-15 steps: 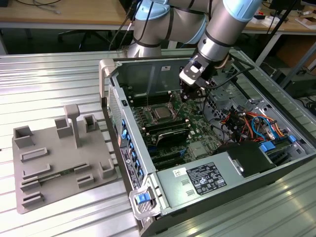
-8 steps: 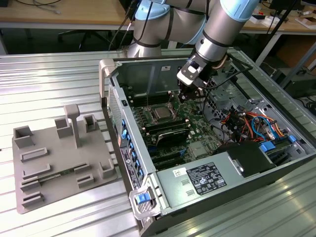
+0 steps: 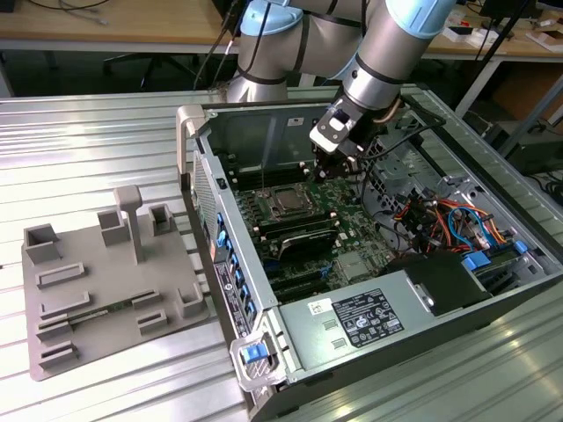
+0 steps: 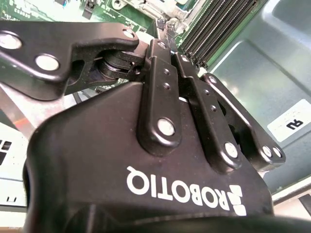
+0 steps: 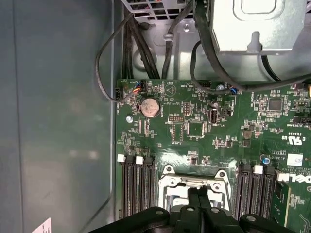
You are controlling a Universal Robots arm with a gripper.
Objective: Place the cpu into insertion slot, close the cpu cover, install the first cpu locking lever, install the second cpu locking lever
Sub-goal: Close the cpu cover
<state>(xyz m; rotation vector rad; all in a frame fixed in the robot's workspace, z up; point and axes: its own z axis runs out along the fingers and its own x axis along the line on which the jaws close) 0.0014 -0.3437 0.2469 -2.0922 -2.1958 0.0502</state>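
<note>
Open computer case (image 3: 204, 167) on a ridged metal table (image 3: 88, 141). The gripper (image 3: 325, 169), fingers (image 5: 193, 198) pressed together on nothing visible, hangs at the edge of the insertion slot (image 5: 171, 180). The silver cpu (image 3: 286, 203) lies in that slot, just toward the exterior view's left of the fingertips.

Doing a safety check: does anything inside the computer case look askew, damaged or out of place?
Nothing stands out. The end effector hangs over the insertion slot, and the motherboard and cables look intact.
</note>
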